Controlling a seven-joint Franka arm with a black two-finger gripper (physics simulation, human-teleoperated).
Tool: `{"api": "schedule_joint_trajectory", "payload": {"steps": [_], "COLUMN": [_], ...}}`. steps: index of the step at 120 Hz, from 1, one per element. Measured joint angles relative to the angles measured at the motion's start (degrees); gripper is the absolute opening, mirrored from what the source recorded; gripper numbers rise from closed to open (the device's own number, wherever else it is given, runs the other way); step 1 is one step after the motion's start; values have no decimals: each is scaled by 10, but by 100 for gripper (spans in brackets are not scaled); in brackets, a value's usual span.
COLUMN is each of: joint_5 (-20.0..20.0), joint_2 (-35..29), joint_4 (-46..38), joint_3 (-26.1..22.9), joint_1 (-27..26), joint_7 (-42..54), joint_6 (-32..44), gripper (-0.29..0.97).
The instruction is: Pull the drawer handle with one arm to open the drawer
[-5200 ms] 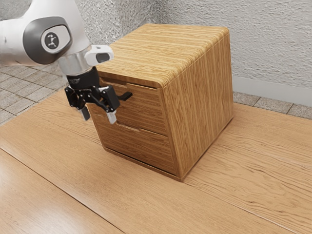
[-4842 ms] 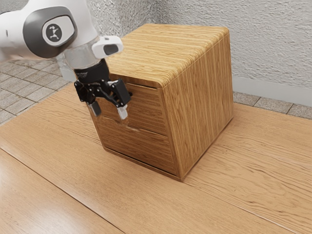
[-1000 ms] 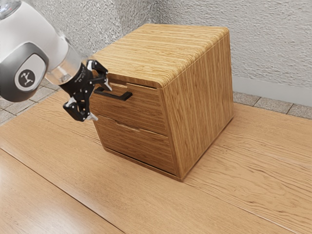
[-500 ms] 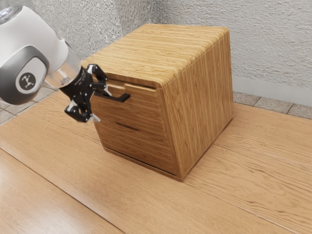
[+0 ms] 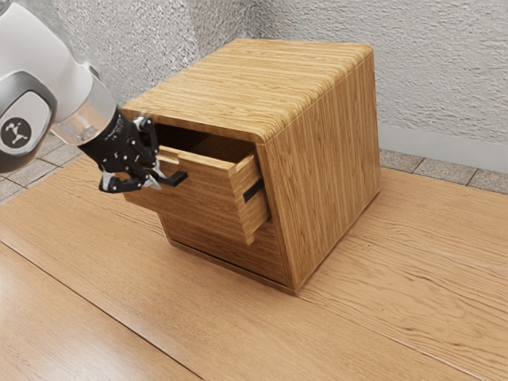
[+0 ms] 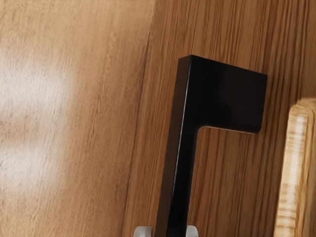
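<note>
The drawer handle (image 5: pixel 176 178) sits on the front of the upper drawer (image 5: pixel 208 190), which stands partly out of the wooden cabinet (image 5: pixel 317 143), with a dark gap open behind its front panel and its side wall exposed. The gripper (image 5: pixel 155 176) meets the handle from the exterior view's left. Its fingers are clamped on the black bar, and in the wrist view a pale pad (image 6: pixel 143 231) presses each side of the bar (image 6: pixel 182 148). Gripping the bar across its thin section probably lets the arm (image 5: pixel 48 87) haul straight along the drawer's slide without slipping off. The handle's long axis runs level across the drawer front, parallel to the cabinet's front edge. A short leg at its end turns back into the wood, so the bar stands clear of the panel and leaves room for a finger behind it. The drawer itself points out of the cabinet toward the exterior view's lower left, which is the direction of the pull. The lower drawer (image 5: pixel 230 242) is flush and closed, and the cabinet rests flat on the wooden counter (image 5: pixel 381 302). The opening looks well begun but not complete.
</note>
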Motion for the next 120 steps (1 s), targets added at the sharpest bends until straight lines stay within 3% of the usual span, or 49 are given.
{"api": "schedule_joint_trajectory", "payload": {"steps": [67, 120], "joint_5": [-2, -2], "joint_2": [-104, -180], "joint_4": [-89, -145], "joint_3": [-17, -21], "joint_1": [8, 47], "joint_7": [-14, -24], "joint_6": [-13, -37], "gripper": [-8, -8]}}
